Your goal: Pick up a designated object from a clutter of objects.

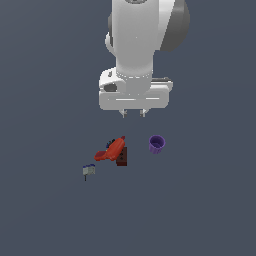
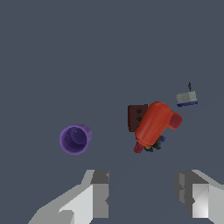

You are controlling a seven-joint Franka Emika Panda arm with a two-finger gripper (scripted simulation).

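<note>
The small purple cup [image 1: 156, 144] [image 2: 75, 139] stands upright on the grey floor, mouth up, apart from the other items. My gripper [image 1: 133, 114] [image 2: 142, 199] hangs open above the floor, higher than everything, with nothing between its fingers [image 2: 98, 194]. In the exterior view the cup lies below and slightly toward the exterior view's right of the fingertips. The clutter holds a red drill-shaped tool [image 1: 112, 149] [image 2: 154, 124] lying against a dark brown block [image 1: 122, 157] [image 2: 136, 116], and a small grey box with a blue top [image 1: 89, 170] [image 2: 187, 98].
The red tool and brown block sit to the exterior view's left of the cup, with a visible gap between them and the cup. The grey box lies farther to that left. The floor is a flat dark grey surface.
</note>
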